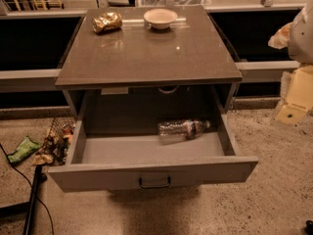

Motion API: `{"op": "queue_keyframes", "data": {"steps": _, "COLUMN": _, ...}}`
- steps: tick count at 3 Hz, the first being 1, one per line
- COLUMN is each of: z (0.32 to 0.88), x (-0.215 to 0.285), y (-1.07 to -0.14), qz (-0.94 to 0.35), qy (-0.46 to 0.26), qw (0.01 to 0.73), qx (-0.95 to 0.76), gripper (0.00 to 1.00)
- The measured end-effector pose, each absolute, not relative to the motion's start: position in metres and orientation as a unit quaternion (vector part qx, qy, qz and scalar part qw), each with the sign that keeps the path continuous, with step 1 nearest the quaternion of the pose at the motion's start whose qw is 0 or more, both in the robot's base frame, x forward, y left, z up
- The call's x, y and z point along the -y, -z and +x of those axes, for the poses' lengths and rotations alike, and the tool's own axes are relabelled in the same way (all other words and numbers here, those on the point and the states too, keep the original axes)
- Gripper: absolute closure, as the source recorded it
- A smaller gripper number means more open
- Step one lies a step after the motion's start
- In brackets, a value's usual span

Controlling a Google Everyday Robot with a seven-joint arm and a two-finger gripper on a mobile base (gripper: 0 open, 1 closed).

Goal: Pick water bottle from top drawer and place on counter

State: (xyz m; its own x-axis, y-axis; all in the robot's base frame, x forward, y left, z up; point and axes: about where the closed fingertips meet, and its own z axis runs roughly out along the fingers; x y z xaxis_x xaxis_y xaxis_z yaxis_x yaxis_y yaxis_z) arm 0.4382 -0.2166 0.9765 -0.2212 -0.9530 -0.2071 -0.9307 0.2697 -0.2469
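Observation:
The top drawer (151, 174) is pulled wide open, its flat grey front panel and dark pull handle facing me. The water bottle (183, 129) lies on its side about midway back in the drawer, right of centre, with its cap pointing right. It is clear, with a dark red label band. The counter (146, 53) is the glossy brown-grey top above the drawer. My gripper (295, 99) hangs at the far right edge of the view, level with the drawer's back, well to the right of the bottle and apart from the cabinet.
A crumpled gold foil bag (107, 21) and a pale bowl (160, 18) stand at the back of the counter. A wire basket with packets (57, 141) and a green packet (23, 149) lie on the floor to the left. A black cable and pole (32, 199) are at bottom left.

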Motion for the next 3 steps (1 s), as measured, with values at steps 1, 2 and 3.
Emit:
{"op": "queue_keyframes", "data": {"steps": 1, "z": 0.444, "x": 0.210, "y": -0.966, "qz": -0.603, "qy": 0.025, "qw": 0.170, "qx": -0.779, "gripper": 0.00}}
{"op": "queue_keyframes", "data": {"steps": 2, "z": 0.445, "x": 0.209, "y": -0.964, "qz": -0.603, "qy": 0.024, "qw": 0.170, "qx": -0.779, "gripper": 0.00}}
{"op": "queue_keyframes", "data": {"steps": 3, "z": 0.460, "x": 0.194, "y": -0.930, "qz": -0.609, "qy": 0.003, "qw": 0.167, "qx": -0.776, "gripper": 0.00}}
